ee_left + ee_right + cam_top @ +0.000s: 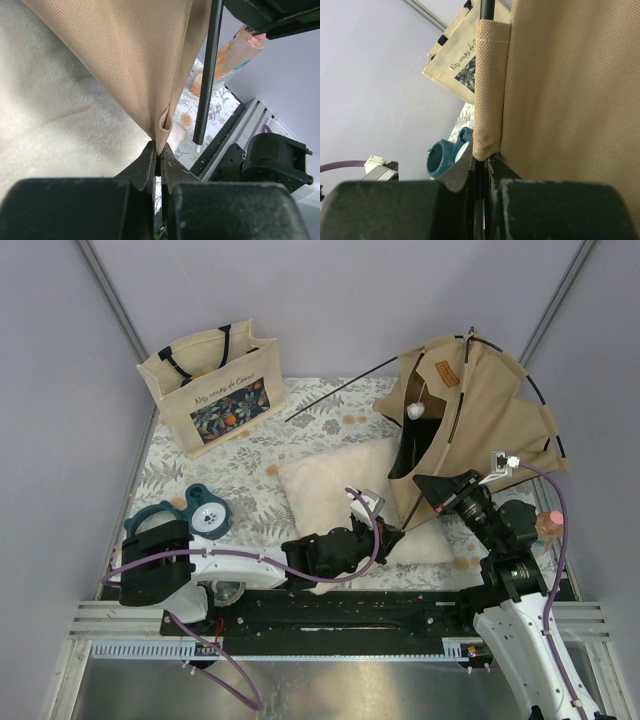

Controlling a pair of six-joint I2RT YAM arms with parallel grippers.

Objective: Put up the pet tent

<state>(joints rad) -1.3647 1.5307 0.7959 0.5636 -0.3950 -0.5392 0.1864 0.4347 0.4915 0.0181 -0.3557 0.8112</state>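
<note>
Floral desk point(250, 465) w/ tent point(480, 410) half-raised: left pincer point(159, 160) clamped tight on its bottom corner, right pincer point(482, 162) closed nipping pole sleeve point(487, 90), prob. to tension fabric for the pole point(207, 75).

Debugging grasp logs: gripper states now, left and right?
Left gripper: shut on a pet tent corner.
Right gripper: shut on the pet tent's pole sleeve.

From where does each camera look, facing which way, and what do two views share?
Top external: above and behind left arm and right arm, looking down on both.
Left wrist: faces pet tent corner pinched in left gripper.
Right wrist: faces tent's pole sleeve at right gripper.
Shared: tote bag, top and right wrist.
</note>
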